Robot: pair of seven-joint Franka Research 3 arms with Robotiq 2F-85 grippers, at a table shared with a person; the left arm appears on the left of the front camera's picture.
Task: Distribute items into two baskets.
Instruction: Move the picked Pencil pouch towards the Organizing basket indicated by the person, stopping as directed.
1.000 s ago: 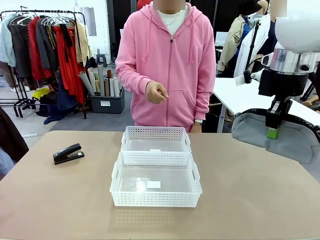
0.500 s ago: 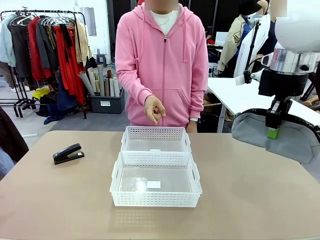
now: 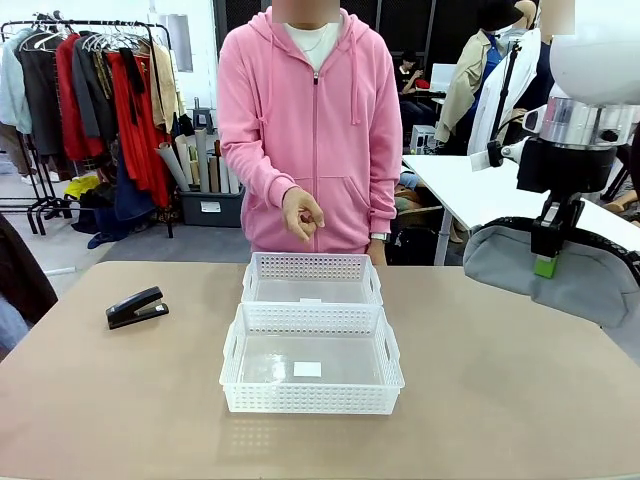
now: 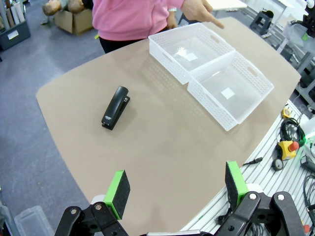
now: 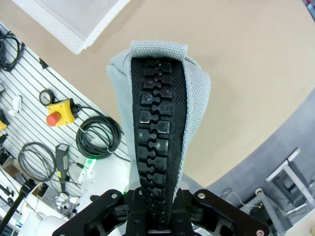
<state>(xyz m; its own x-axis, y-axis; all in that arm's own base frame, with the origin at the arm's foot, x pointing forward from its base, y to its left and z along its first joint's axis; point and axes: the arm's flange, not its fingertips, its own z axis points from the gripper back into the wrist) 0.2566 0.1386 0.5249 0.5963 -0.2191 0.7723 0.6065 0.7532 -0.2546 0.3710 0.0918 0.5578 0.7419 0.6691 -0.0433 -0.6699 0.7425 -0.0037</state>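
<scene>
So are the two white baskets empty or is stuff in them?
Empty: the near white lattice plastic basket and the far one show bare bottoms; the black stapler lies outside.

Right arm (image 3: 590,110) comes in from the upper right with its wrist pointing straight down. Its gripper (image 3: 545,262) is clamped tight on the grey pouch (image 3: 590,285), up off the table (image 3: 500,400). Left gripper (image 4: 176,189) hovers high, jaws spread wide, green pads (image 4: 117,192) well apart.
</scene>
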